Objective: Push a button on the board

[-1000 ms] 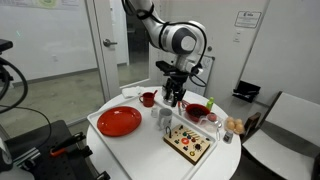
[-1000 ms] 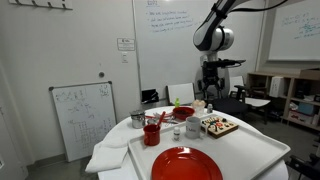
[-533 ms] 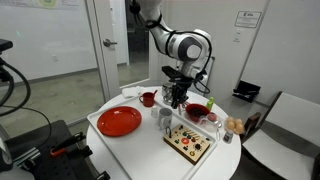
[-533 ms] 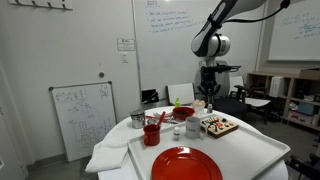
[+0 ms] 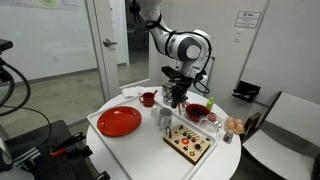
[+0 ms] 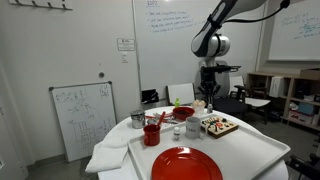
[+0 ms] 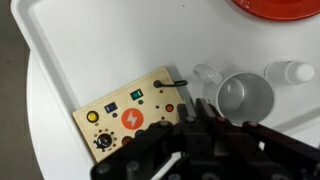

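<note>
End effector [image 5: 176, 101] hovers above worktop [image 7: 100, 50]; grip state unclear. Button board [image 7: 135, 115] near worktop edge, just beside white mug [image 7: 243, 95]. Risk: off-ctr descent clips mug, or press skids board.

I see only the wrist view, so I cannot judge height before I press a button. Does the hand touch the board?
Observer: No. In an exterior view the hand hangs above the board, with open air between them.
Operator: Is something near the board outside my picture?
Observer: Yes, a red bowl stands close behind the board.
Operator: Of the red plate I see only the edge. Is anything near it?
Observer: A red cup stands near the red plate.
</note>
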`<action>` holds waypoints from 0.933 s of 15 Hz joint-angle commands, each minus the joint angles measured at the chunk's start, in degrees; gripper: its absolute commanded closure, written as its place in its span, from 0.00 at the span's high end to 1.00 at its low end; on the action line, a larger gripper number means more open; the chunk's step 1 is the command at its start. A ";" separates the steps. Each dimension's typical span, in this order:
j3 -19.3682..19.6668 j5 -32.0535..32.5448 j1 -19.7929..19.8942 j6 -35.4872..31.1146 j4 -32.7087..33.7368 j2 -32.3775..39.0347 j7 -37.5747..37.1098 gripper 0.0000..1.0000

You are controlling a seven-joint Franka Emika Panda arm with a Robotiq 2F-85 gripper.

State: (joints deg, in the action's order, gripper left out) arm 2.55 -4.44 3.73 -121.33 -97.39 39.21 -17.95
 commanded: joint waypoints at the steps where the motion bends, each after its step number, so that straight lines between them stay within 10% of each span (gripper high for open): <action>1: 1.19 -1.82 -0.31 -0.72 3.71 3.64 -1.27 0.10; 14: 2.62 -5.71 -0.29 -6.53 14.86 17.10 -9.00 0.11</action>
State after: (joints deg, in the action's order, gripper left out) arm 4.26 -8.23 4.07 -126.90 -85.08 53.84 -24.75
